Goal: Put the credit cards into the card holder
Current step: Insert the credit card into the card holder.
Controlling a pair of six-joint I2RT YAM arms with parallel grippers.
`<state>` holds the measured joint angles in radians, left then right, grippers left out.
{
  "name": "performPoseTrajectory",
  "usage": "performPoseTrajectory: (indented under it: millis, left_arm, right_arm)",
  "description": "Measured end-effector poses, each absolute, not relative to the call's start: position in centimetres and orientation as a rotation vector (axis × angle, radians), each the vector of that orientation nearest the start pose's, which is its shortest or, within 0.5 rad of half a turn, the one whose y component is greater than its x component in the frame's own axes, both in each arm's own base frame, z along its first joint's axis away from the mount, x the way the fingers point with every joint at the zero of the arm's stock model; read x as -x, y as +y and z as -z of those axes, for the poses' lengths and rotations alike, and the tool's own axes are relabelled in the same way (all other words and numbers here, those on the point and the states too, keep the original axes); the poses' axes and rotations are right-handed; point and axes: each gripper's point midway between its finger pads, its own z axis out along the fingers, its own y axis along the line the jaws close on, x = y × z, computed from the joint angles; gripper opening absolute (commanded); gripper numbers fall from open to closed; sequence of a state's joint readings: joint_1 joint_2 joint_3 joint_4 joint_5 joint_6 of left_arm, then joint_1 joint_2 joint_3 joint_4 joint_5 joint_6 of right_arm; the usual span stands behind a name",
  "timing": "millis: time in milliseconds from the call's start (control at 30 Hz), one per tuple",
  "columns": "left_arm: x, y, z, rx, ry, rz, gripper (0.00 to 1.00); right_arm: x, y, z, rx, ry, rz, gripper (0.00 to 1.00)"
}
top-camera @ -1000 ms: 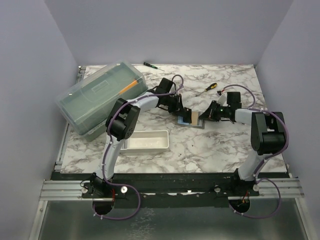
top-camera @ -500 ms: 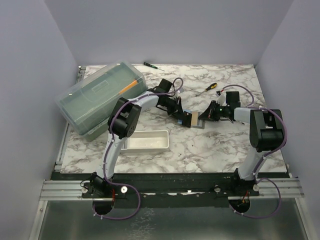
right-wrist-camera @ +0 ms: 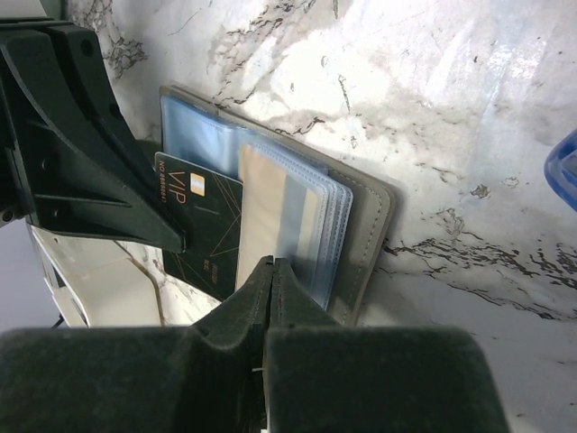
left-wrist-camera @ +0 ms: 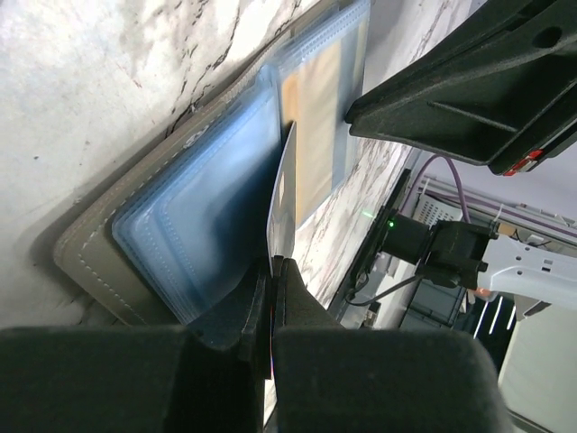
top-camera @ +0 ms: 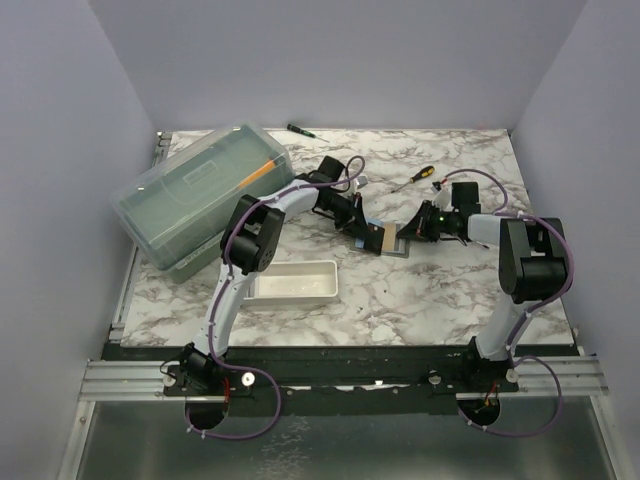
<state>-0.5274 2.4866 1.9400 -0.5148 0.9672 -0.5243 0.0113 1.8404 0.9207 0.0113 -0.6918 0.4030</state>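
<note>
In the card holder (right-wrist-camera: 374,230) a tan card (right-wrist-camera: 261,207) sits sleeved; left fingers (left-wrist-camera: 306,316) pinch a black card (right-wrist-camera: 203,225), right fingers (right-wrist-camera: 239,311) pressed together.

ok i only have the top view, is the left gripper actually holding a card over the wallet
Observer: yes, the left gripper is shut on a dark card marked VIP, over the open card holder.
Operator: any card in there already
Observer: a tan card sits inside one of the clear blue sleeves.
Operator: and the right gripper
Observer: the right gripper is shut, its tips at the edge of the sleeve stack; whether it pinches a sleeve I can't tell.
</note>
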Motion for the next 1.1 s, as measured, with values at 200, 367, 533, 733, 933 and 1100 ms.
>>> performPoseTrajectory:
  millis: [200,367,533,733,933,1100]
  left_arm:
    - [-37.0,-39.7,-4.4,-0.379,2.750,1.615,0.00]
    - [-37.7,-40.2,-4.5,-0.387,2.739,1.624,0.00]
    - [-38.1,-40.4,-4.6,-0.391,2.732,1.623,0.00]
    - [-38.3,-40.9,-4.6,-0.409,2.724,1.613,0.00]
    - [-38.1,-41.5,-4.5,-0.429,2.720,1.604,0.00]
    - [-38.1,-41.7,-4.2,-0.413,2.734,1.560,0.14]
  right_arm:
    - [-37.9,12.9,-2.9,-0.179,2.457,-1.035,0.01]
    - [-37.9,12.9,-2.9,-0.179,2.457,-1.035,0.01]
    - [-37.9,12.9,-2.8,-0.179,2.457,-1.036,0.01]
    - [-38.0,12.9,-2.8,-0.179,2.457,-1.036,0.01]
    - [-38.0,12.9,-2.8,-0.181,2.458,-1.035,0.15]
    - [-38.0,12.4,-3.3,-0.209,2.468,-0.979,0.22]
